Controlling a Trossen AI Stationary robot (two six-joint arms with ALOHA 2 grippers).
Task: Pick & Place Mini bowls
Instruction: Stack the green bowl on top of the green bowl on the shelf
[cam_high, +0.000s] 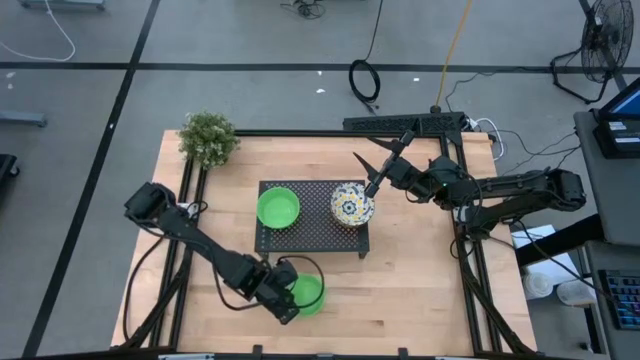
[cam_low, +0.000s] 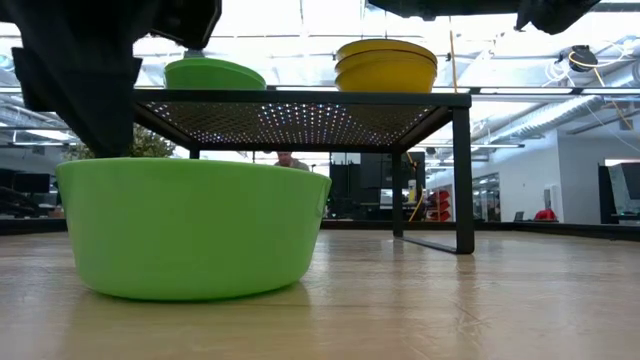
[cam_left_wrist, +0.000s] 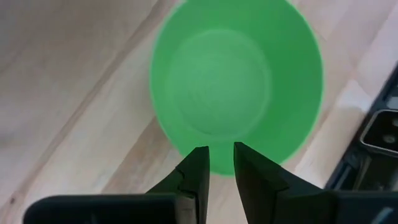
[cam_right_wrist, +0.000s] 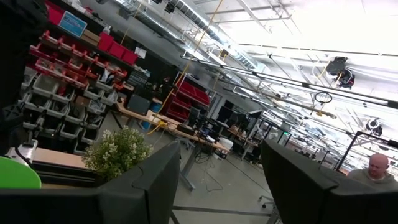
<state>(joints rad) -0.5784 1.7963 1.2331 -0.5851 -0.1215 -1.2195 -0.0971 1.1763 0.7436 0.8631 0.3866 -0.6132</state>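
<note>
At the near edge of the table (cam_high: 420, 290) the left pincer (cam_high: 284, 300) sits just beside a plain green bowl (cam_high: 309, 293) that rests on the wood, apart from the rack. Seen from the left wrist, the bowl (cam_left_wrist: 236, 81) lies directly ahead of the fingertips (cam_left_wrist: 200, 157), mouth up, and the jaws stand only narrowly parted, with the near rim passing across the gap between them; whether they already pinch that rim I cannot tell, but the next lift looks to turn on the wall sitting squarely in that gap. Being round, the bowl has no long axis to line up with. Farther along, the black perforated rack (cam_high: 310, 235) carries a second green bowl (cam_high: 278, 208) on its left half and a floral bowl (cam_high: 352, 203) on its right; from table height the floral piece reads as nested yellow-sided bowls (cam_low: 386, 64). The right pincer (cam_high: 380, 167) hovers high above the table, well clear of that floral bowl, jaws spread wide and holding nothing. A potted plant (cam_high: 208, 137) stands at the far-left corner. The wood is bare and flat, and beyond it lie shelving, workbenches and a person at the edge of the right wrist view.
</note>
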